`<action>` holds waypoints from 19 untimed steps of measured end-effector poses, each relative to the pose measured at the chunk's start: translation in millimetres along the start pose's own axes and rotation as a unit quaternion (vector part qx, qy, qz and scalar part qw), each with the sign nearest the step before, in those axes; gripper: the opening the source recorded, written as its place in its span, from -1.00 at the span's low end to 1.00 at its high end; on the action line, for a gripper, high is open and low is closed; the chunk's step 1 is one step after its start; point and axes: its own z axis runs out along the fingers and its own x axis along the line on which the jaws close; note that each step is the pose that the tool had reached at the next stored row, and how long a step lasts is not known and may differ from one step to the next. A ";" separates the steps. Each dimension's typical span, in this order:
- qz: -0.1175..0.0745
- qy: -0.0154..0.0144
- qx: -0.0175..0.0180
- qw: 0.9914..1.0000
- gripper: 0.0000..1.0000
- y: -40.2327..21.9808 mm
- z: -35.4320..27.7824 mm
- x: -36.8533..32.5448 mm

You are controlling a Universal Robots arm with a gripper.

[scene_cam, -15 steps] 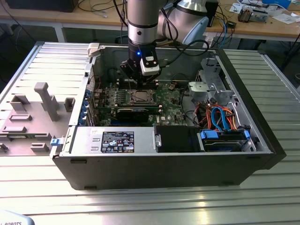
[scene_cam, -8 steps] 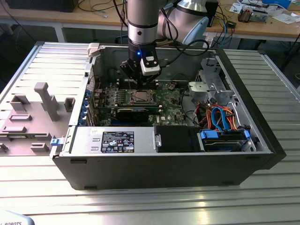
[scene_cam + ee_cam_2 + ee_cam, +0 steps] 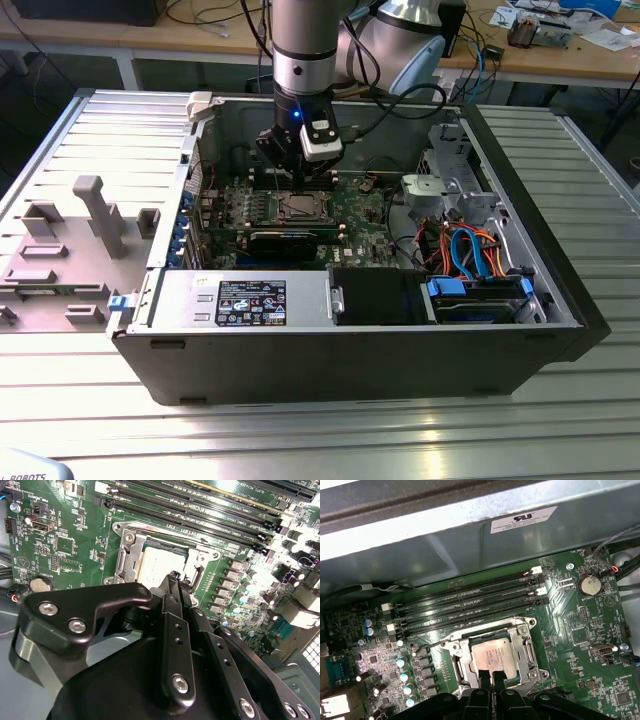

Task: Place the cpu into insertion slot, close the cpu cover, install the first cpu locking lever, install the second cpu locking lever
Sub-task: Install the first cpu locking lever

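Cpu (image 3: 492,655) lies seated in the insertion slot (image 3: 465,666), with the cpu cover (image 3: 527,652) down around it. The hand (image 3: 491,676), fingers closed most likely on something small, hovers at the socket edge; I judge the lever step is in hand, needing a precise hook and press.
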 end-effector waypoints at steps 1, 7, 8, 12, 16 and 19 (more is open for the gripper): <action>-0.001 0.000 0.000 1.000 -0.67 0.0 0.0 0.0; -0.005 0.000 0.000 1.000 -0.67 0.0 0.0 0.0; -0.006 0.000 0.000 1.000 -0.67 0.0 0.0 0.0; -0.008 0.000 0.000 1.000 -0.67 0.0 0.0 0.0; -0.010 0.000 0.000 1.000 -0.67 0.0 0.0 0.0; -0.012 0.000 0.000 1.000 -0.67 0.0 0.0 0.0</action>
